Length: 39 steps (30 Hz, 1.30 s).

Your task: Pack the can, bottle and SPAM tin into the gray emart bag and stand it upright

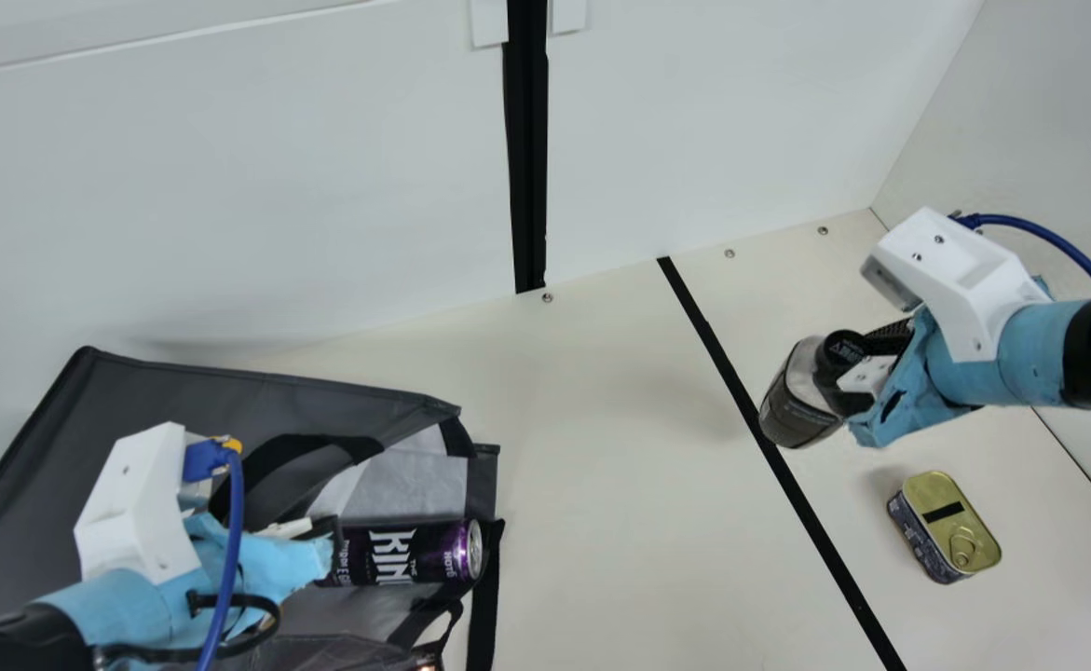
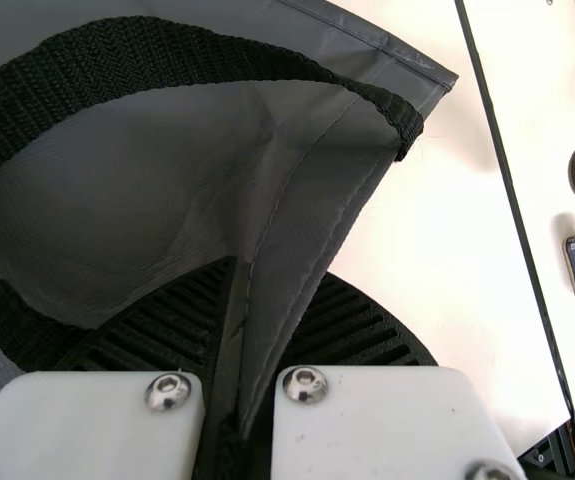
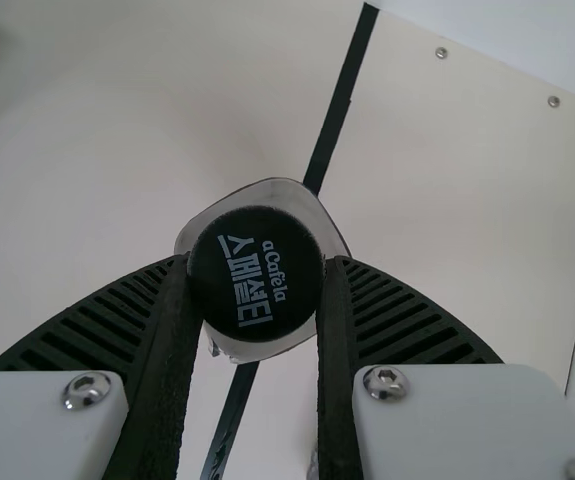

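Behind left end effector, can partly hidden, gray bag cut off

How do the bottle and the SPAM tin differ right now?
The bottle is gripped at its cap by the right gripper; the SPAM tin rests on the table, ungripped. The bottle has a round black cap, the tin a flat gold top with a pull ring. Both are outside the bag.

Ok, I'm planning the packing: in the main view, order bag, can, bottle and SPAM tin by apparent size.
1. Bag
2. Can
3. SPAM tin
Bottle: partly hidden, so unsure against can and tin.
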Each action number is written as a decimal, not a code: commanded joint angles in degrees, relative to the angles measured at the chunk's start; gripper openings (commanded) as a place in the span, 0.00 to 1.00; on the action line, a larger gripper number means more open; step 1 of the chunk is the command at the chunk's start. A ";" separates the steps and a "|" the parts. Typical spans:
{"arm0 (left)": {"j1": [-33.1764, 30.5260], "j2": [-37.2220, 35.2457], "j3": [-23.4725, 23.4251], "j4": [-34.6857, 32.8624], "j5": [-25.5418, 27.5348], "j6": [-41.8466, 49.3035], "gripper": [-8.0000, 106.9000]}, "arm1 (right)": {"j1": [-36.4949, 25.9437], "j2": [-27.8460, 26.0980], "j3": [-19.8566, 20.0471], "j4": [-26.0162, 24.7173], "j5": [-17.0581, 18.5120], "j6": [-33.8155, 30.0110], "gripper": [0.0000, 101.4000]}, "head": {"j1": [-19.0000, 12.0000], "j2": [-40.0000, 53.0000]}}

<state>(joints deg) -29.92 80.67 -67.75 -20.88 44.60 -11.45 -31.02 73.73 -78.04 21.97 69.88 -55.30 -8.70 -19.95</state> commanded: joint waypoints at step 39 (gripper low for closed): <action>0.00 0.00 0.00 0.00 0.00 0.00 0.00 | 29.46 -12.30 11.63 -1.10 0.02 6.56 0.00 | -1.30 -0.05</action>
<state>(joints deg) -29.92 80.67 -67.75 -20.88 44.60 -11.45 -3.67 61.59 -66.57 21.12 69.89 -49.41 -8.70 -19.95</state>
